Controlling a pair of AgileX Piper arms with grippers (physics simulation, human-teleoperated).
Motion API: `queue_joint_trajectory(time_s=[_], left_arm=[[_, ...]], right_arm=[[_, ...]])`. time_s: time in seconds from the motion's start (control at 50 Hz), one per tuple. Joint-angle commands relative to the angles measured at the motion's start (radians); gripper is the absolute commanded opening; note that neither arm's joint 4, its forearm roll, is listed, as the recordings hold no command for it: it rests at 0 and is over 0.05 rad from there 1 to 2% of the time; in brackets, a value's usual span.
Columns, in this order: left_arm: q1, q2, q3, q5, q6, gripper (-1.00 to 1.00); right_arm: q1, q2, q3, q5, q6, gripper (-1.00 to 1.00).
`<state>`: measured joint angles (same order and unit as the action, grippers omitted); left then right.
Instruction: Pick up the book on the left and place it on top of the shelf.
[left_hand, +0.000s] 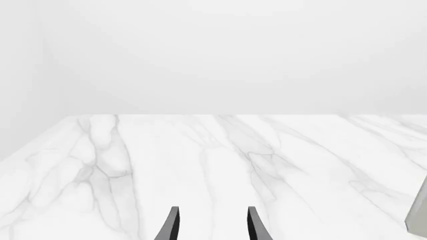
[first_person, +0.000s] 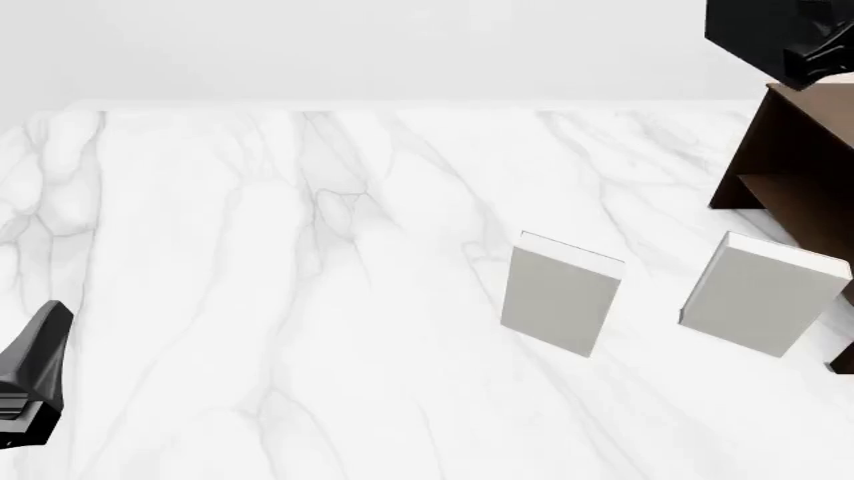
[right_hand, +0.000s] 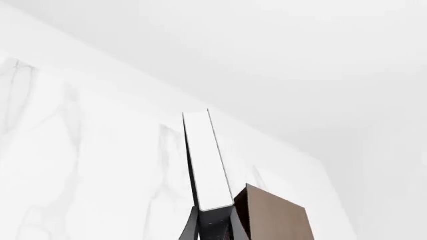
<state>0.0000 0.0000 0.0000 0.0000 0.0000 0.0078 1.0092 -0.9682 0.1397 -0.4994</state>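
The dark book (first_person: 750, 35) is held in the air at the far right, above the top of the brown shelf (first_person: 801, 170). My right gripper (first_person: 811, 52) is shut on it. In the right wrist view the book's white page edge (right_hand: 207, 160) stands up between the gripper (right_hand: 213, 227) fingers, with a corner of the shelf (right_hand: 273, 215) just beside and below. My left gripper (first_person: 34, 370) is low at the near left, far from both. In the left wrist view it (left_hand: 212, 227) is open and empty over bare table.
Two larger light grey books stand on the marble table, one in the middle right (first_person: 561, 293) and one (first_person: 761, 293) in front of the shelf. An edge of a pale book (left_hand: 419, 210) shows in the left wrist view.
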Motion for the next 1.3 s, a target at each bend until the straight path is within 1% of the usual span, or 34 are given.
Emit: queue_joint_trajectory(time_s=[0.02, 0.14, 0.24, 0.28, 0.42, 0.44, 0.6, 0.64, 0.7, 0.8, 1.0, 1.1, 1.3], left_arm=[[0.0, 0.0, 0.0, 0.0, 0.0, 1.0], [0.0, 0.0, 0.0, 0.0, 0.0, 1.0], [0.0, 0.0, 0.0, 0.0, 0.0, 1.0], [0.0, 0.0, 0.0, 0.0, 0.0, 1.0], [0.0, 0.0, 0.0, 0.0, 0.0, 1.0], [0.0, 0.0, 0.0, 0.0, 0.0, 1.0], [0.0, 0.0, 0.0, 0.0, 0.0, 1.0], [0.0, 0.0, 0.0, 0.0, 0.0, 1.0], [0.0, 0.0, 0.0, 0.0, 0.0, 1.0], [0.0, 0.0, 0.0, 0.0, 0.0, 1.0], [0.0, 0.0, 0.0, 0.0, 0.0, 1.0], [0.0, 0.0, 0.0, 0.0, 0.0, 1.0], [0.0, 0.0, 0.0, 0.0, 0.0, 1.0]], right_arm=[[-0.07, -0.065, -0.016, 0.029, -0.035, -1.0], [-0.091, -0.072, 0.007, 0.014, -0.059, -1.0], [-0.111, -0.087, 0.005, 0.03, -0.077, -1.0], [-0.128, -0.097, 0.012, 0.029, -0.094, -1.0], [-0.158, -0.111, 0.026, 0.021, -0.127, -1.0], [-0.17, -0.116, 0.032, 0.013, -0.144, -1.0], [-0.197, -0.135, 0.046, 0.009, -0.174, -1.0], [-0.201, -0.138, 0.047, 0.01, -0.172, -1.0], [-0.22, -0.154, 0.064, 0.005, -0.186, -1.0], [-0.265, -0.181, 0.079, 0.014, -0.195, -1.0], [-0.295, -0.183, 0.061, 0.015, -0.221, -1.0], [-0.316, -0.182, 0.077, 0.003, -0.238, -1.0], [-0.372, -0.185, 0.115, -0.019, -0.229, -1.0]])
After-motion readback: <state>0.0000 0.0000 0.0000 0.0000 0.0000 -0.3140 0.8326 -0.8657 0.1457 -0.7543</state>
